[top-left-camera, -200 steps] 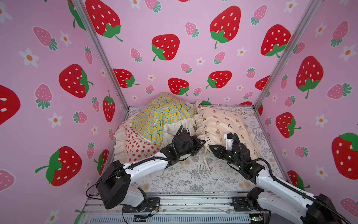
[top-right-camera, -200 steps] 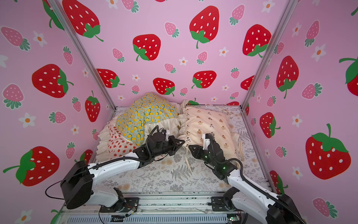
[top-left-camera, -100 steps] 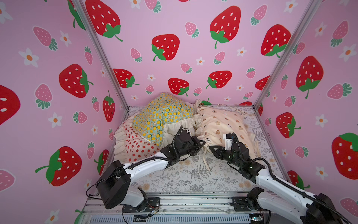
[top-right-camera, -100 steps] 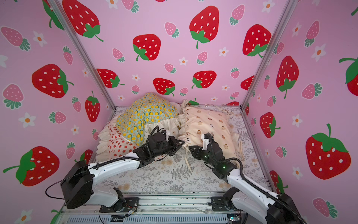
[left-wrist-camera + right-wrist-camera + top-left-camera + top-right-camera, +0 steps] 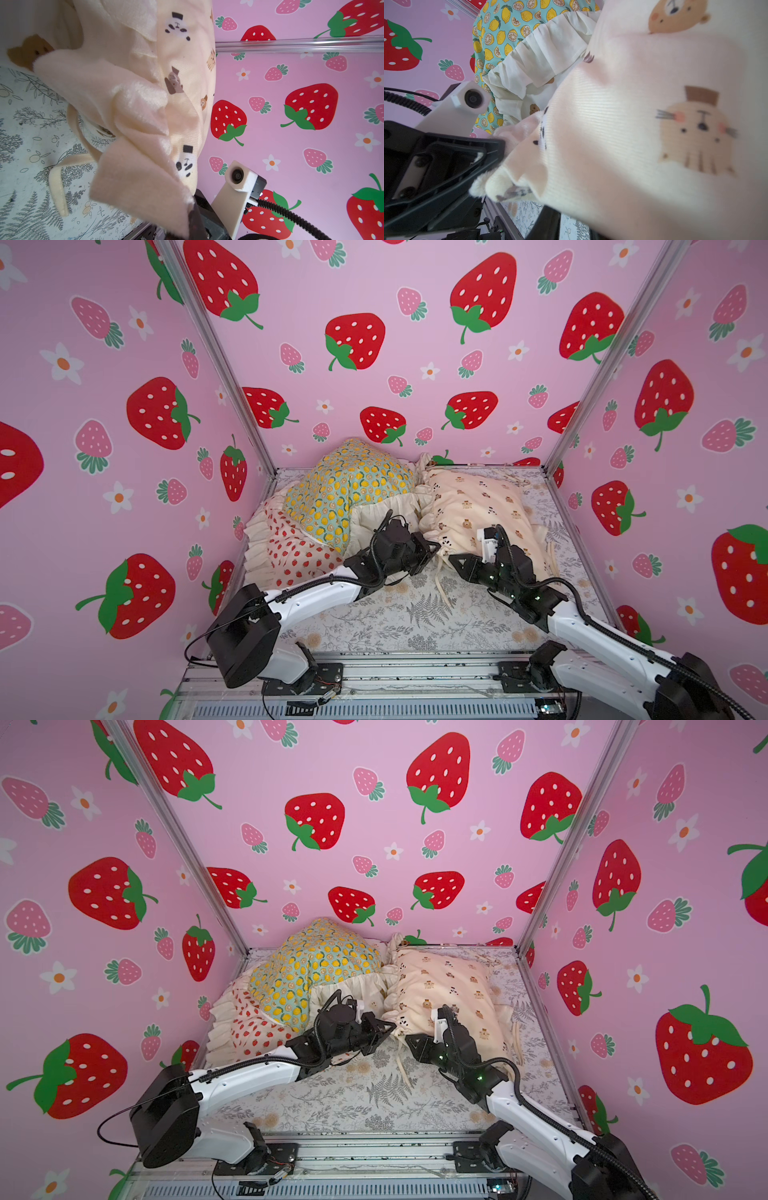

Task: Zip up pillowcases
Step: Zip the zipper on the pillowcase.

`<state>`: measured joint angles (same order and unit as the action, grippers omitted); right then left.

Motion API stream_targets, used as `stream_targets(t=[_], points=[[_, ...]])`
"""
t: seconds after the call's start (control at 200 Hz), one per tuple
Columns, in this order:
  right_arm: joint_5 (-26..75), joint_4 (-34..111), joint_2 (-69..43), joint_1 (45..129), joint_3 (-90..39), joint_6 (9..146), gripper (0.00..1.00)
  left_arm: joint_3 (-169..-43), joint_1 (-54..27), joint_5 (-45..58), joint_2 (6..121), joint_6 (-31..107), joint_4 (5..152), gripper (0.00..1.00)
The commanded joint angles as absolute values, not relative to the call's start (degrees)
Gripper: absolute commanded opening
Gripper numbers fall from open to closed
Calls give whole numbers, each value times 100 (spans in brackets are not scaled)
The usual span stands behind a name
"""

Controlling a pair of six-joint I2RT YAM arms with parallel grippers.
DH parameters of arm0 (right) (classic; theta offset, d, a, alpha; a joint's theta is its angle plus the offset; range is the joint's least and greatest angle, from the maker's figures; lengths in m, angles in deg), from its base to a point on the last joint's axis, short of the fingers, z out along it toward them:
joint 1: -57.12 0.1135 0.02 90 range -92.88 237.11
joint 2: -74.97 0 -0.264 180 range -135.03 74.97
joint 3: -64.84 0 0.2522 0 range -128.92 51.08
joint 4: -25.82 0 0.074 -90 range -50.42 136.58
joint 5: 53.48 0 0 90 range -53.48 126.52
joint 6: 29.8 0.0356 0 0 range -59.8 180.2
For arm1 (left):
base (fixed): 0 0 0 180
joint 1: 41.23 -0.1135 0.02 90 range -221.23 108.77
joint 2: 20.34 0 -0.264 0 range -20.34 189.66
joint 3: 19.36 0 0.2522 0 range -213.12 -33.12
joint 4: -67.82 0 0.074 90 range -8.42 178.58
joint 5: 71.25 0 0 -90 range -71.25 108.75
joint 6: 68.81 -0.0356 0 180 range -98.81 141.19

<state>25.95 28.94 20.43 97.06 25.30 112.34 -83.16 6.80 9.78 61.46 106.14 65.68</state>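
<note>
Fern sheet [image 5: 415,614] beneath, left tool [image 5: 433,548] reaches sideways, pinching bear pillowcase [image 5: 478,497].

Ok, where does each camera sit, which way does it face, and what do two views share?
Top views: high in front, looking down on the fern sheet; left arm and right arm show, left pincer and right pincer at the bear pillowcase.
Left wrist: on the left arm, facing the pillowcase's edge and the wall; right arm's camera mount shows.
Right wrist: on the right arm, facing the pillowcase and the left pincer shut on its edge, lemon pillowcase behind.
Shared: each wrist view catches the other's camera.
</note>
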Motion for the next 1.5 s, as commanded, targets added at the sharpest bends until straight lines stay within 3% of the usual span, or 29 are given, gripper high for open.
stream_targets(t=[0.0, 0.55, 1.186, 1.386, 1.491], points=[[2701, 2997, 2175, 9682, 2581, 11199, 26, -8446, 715, 1022, 5997, 10583, 6408, 0], [2629, 2665, 1810, 9676, 2142, 10985, 21, -8487, 763, 970, 6051, 10611, 6382, 0], [2925, 3601, 1864, 9676, 1912, 10824, 0, -8479, 762, 1060, 6004, 10584, 6413, 0], [2634, 3569, 1776, 9676, 1843, 10741, 0, -8507, 762, 1057, 5994, 10548, 6431, 0], [2667, 3763, 1746, 9676, 1786, 10713, 7, -8515, 756, 1060, 6005, 10566, 6424, 0]])
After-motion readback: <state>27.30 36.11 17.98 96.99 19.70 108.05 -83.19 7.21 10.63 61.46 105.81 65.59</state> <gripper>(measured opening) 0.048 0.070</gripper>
